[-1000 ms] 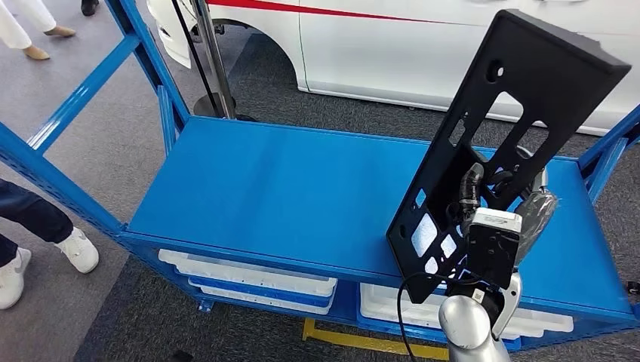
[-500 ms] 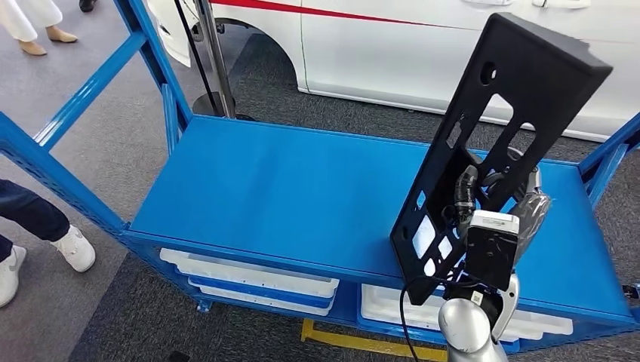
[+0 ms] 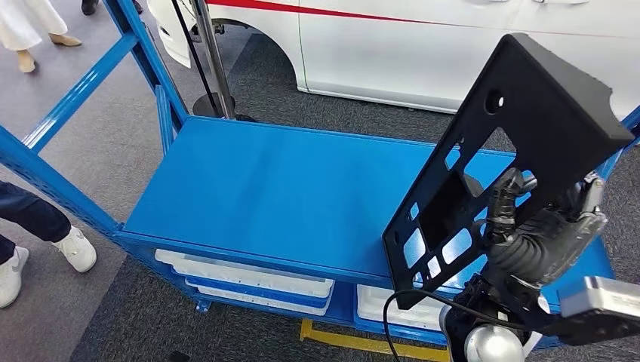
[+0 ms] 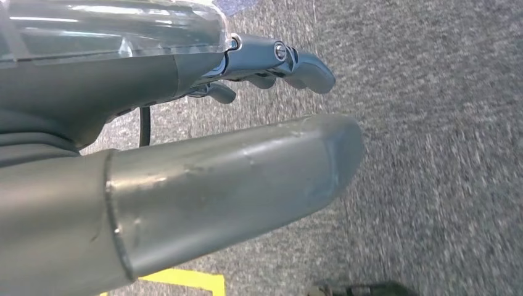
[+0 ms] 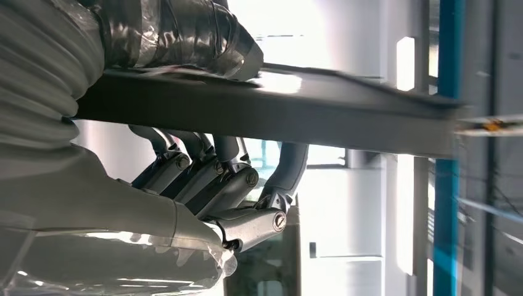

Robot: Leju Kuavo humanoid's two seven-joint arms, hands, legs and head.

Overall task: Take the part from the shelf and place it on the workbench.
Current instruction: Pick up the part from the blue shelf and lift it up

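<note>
The part is a long black plastic panel (image 3: 521, 128) with several cut-out openings. It is tilted up with its lower end still on the blue shelf (image 3: 287, 196), leaning steeply with its top end to the upper right. My right hand (image 3: 540, 234) grips it near its lower half, fingers wrapped around its right edge. In the right wrist view the panel (image 5: 321, 120) appears edge-on, clamped between my thumb and the fingers (image 5: 216, 172) of my right hand (image 5: 185, 185). My left hand (image 4: 185, 166) hangs over grey carpet, holding nothing, its fingers loosely extended.
The blue shelf frame's uprights (image 3: 143, 45) rise at the left. White bins (image 3: 249, 275) sit on the tier below. A white car (image 3: 423, 45) stands behind the shelf. A person's legs and shoes (image 3: 45, 234) are at the left, another person (image 3: 30, 30) at the top left.
My right wrist has turned and the arm has shifted right and closer, tilting the panel more toward the right. The shelf and the surroundings have stayed put.
</note>
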